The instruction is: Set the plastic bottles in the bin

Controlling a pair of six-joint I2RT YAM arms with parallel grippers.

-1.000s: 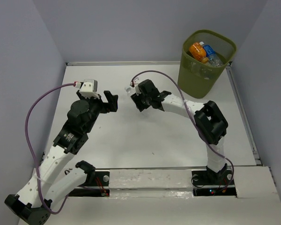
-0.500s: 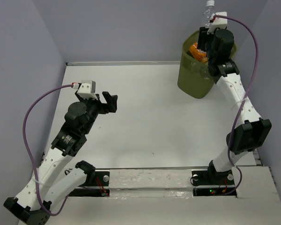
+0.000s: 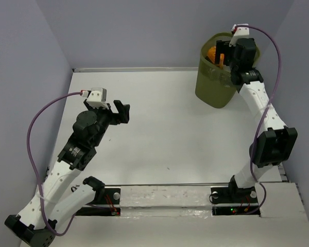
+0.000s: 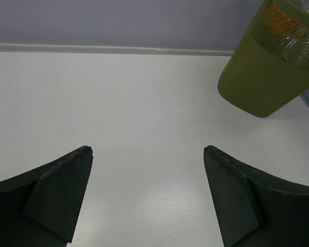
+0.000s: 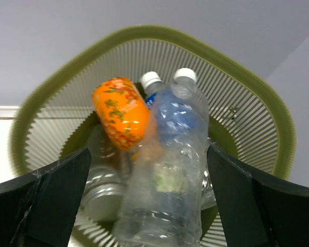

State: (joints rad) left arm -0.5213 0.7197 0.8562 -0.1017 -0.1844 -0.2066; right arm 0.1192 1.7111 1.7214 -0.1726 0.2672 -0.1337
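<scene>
The olive-green mesh bin (image 3: 215, 88) stands at the table's far right corner. My right gripper (image 3: 227, 51) hangs over its mouth, open. In the right wrist view a clear plastic bottle (image 5: 170, 175) lies blurred between the wide-apart fingers (image 5: 46, 200), touching neither, in the bin's mouth. An orange bottle (image 5: 121, 110) and a white-capped, blue-labelled bottle (image 5: 153, 85) lie inside the bin, with more clear bottles lower down. The orange bottle (image 3: 215, 53) also shows from above. My left gripper (image 3: 122, 112) is open over bare table, holding nothing (image 4: 148, 154).
The bin (image 4: 268, 67) sits at the upper right of the left wrist view, with the back wall's edge (image 4: 113, 49) behind it. The table's raised right edge (image 3: 268, 123) runs beside the right arm. No bottles show on the table surface.
The right arm carried a clear bottle from the table's middle up over the bin, then opened its jaws and let it go. The left arm has not moved.
</scene>
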